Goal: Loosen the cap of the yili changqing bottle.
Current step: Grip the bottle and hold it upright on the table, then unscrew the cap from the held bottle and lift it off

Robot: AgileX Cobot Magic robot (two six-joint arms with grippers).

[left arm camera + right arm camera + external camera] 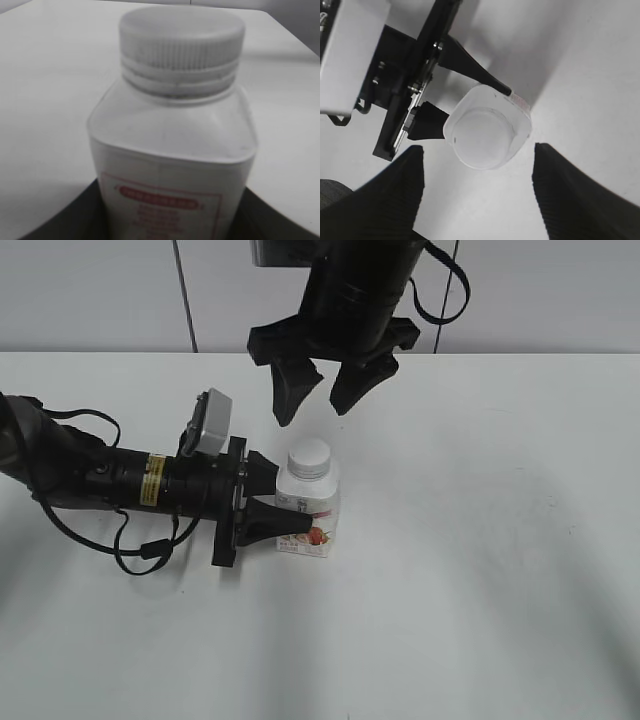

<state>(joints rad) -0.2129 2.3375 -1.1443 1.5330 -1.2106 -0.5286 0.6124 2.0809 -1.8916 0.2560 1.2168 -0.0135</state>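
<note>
1. White tabletop (480,570) fills the scene, with a pale panelled wall behind; nothing else lies on it near the work.
2. Yili changqing bottle (308,512) stands upright near the middle of the table, its strawberry label facing the exterior camera; the cap (309,457) sits on the neck, apparently fully seated.
3. Left gripper (285,502) lies low along the table and pinches the bottle's body, one finger on each side; in the left wrist view the dark fingers (75,215) flank the lower label.
4. Right gripper (320,390) hangs above and slightly behind the cap, its jaws spread apart and touching nothing; the right wrist view shows the cap (481,139) centred between the two ribbed pads (395,200).
5. Step in hand, by judgement: the bottle is braced and the approach to the cap is under way; loosening has not begun.
6. Next move calls for a straight descent, closing on the ribbed side of the cap, then a twist while the left grip resists.
7. Obstruction: the left gripper's fingers sit close below the cap and its mounted camera stands off to the left, leaving little clearance.
</note>
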